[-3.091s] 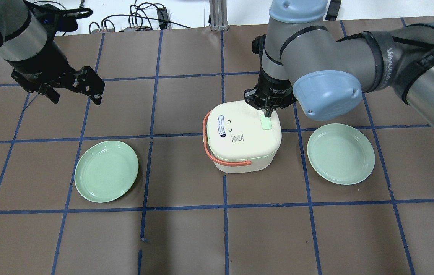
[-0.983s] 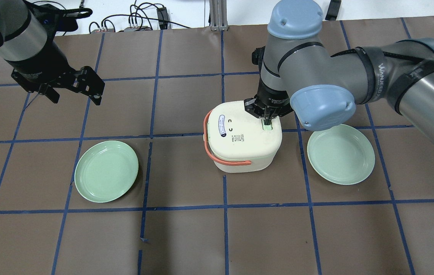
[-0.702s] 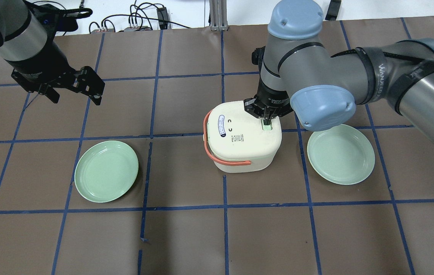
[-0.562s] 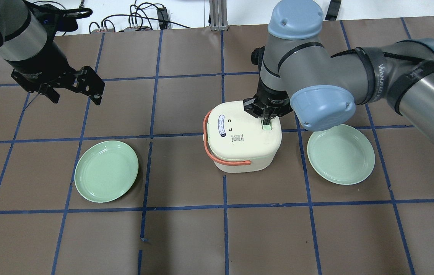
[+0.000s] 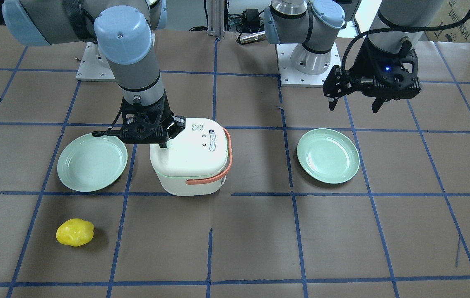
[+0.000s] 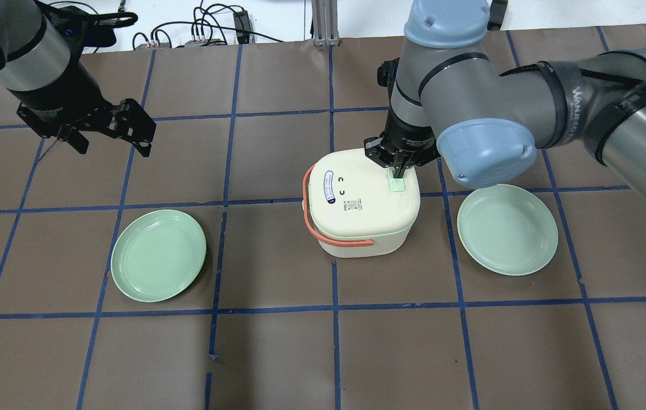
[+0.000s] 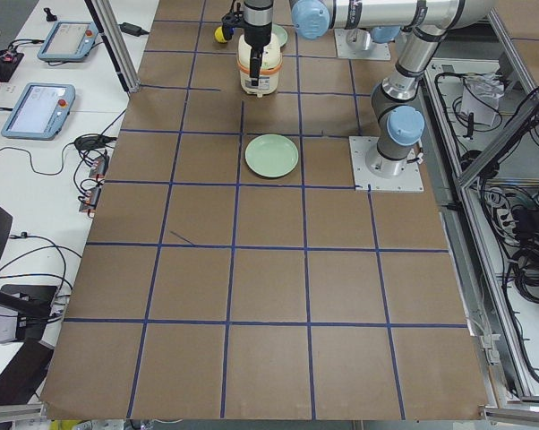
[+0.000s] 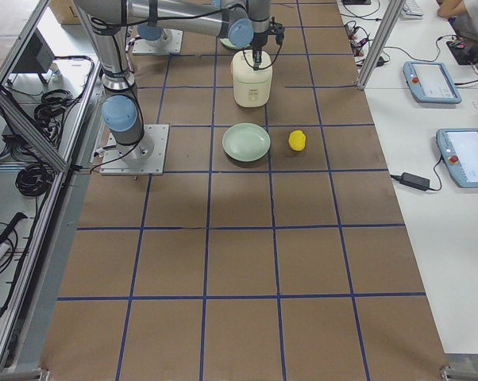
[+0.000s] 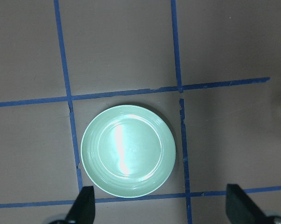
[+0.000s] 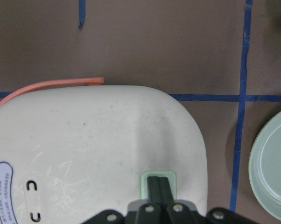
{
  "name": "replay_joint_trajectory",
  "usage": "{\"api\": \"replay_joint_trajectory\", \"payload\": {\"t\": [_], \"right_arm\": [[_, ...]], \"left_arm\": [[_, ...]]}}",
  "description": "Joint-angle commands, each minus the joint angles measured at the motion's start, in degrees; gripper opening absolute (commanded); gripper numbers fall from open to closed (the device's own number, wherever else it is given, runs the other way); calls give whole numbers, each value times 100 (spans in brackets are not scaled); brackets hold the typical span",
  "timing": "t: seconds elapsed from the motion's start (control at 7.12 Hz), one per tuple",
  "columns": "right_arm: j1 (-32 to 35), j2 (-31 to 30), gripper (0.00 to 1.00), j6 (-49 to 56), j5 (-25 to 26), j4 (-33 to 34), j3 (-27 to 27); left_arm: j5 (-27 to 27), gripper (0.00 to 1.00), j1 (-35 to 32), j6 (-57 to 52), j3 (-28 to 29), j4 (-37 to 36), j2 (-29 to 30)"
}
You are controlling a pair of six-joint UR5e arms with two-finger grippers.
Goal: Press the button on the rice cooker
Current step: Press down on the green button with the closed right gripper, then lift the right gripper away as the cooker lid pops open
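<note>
The cream rice cooker (image 6: pixel 357 205) with an orange handle stands mid-table; it also shows in the front view (image 5: pixel 189 159) and the right wrist view (image 10: pixel 84 149). Its pale green button (image 6: pixel 396 184) sits on the lid near the right edge, and shows in the wrist view (image 10: pixel 144 186). My right gripper (image 6: pixel 398 171) is shut, pointing straight down, with its tips (image 10: pixel 158 179) over the button's far end; contact is unclear. My left gripper (image 6: pixel 113 147) is open and empty, hovering far off to the left.
A green plate (image 6: pixel 158 255) lies left of the cooker, below the left gripper (image 9: pixel 161 210). A second green plate (image 6: pixel 507 229) lies right of the cooker, close under my right arm. A yellow lumpy object (image 5: pixel 75 232) lies beyond that plate.
My right gripper has lifted slightly off the button, so more of the green button shows. A thin green seam now shows under the lid's edge. The left arm has not moved.
</note>
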State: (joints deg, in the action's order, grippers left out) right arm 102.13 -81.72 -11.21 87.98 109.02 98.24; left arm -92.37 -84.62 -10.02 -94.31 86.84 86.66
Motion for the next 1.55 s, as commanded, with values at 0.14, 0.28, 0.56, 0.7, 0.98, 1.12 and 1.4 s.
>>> {"api": "replay_joint_trajectory", "payload": {"t": [0.14, 0.28, 0.56, 0.7, 0.98, 1.12, 1.4], "right_arm": [[-122, 7, 24, 66, 236, -808, -664], [-332, -20, 26, 136, 316, -891, -770], [-562, -142, 37, 356, 334, -1058, -789], [-763, -256, 40, 626, 439, -1067, -797], [-1290, -712, 46, 1189, 352, -1687, -806], [-1292, -880, 53, 1287, 273, -1761, -893], [-1178, -1126, 99, 1480, 90, -2385, -991]], "left_arm": [[0, 100, -1, 0, 0, 0, 0], [0, 100, -1, 0, 0, 0, 0], [0, 100, -1, 0, 0, 0, 0], [0, 100, 7, 0, 0, 0, 0], [0, 100, -1, 0, 0, 0, 0], [0, 100, 7, 0, 0, 0, 0], [0, 100, 7, 0, 0, 0, 0]]}}
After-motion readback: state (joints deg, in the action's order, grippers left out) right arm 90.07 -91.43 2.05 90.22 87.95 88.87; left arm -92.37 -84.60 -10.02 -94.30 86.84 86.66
